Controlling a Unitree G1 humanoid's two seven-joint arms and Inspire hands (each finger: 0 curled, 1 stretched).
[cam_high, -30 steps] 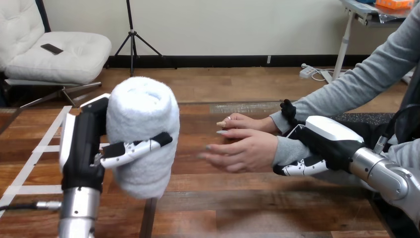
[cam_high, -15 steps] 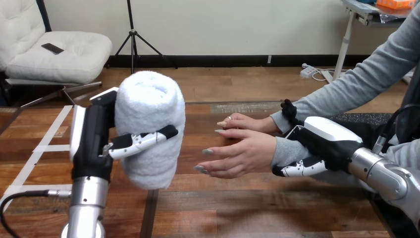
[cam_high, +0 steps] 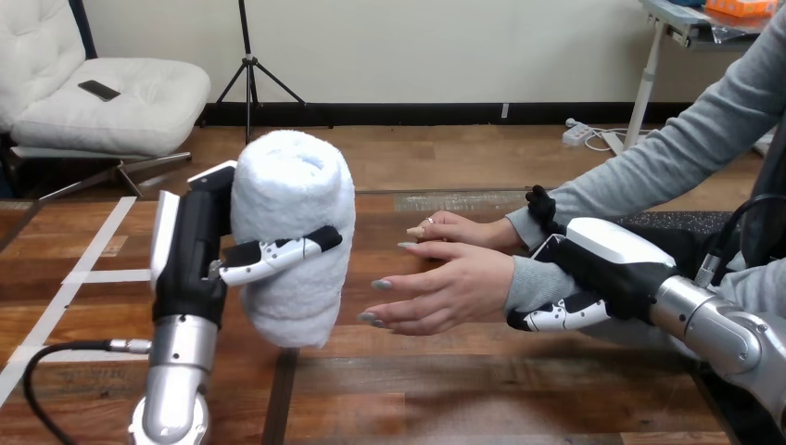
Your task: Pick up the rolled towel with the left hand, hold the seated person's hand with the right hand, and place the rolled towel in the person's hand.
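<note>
At the near edge, counter: bare wood below both arms, so you have nothing here to knock over.
Low left, left forearm: it rises almost upright from the bottom edge, which carries the load high above the wood.
Above it, left robot hand: closed round the towel, palm behind the roll and thumb lying across its front. The hold sits about mid-height, which I judge balances the roll.
In that grip, towel: a white roll standing on end, clear of the counter. It is just left of the person's fingertips but apart from them.
Low right, right robot hand: wrapped on the grey-sleeved wrist, with white fingers curled beneath and a dark fingertip showing below the sleeve. That grip probably steadies the receiving palm.
Mid-counter, person's near hand: lifted off the wood and empty, fingertips turned toward the towel, fingers spread as if to receive.
Behind that, person's far hand: low by the counter, holding nothing, out of the towel's path.
Ahead, your step: pick-up and wrist hold look done and only the handover remains. Bring the roll rightward into the open hand, and don't release until the person's fingers close on it.
</note>
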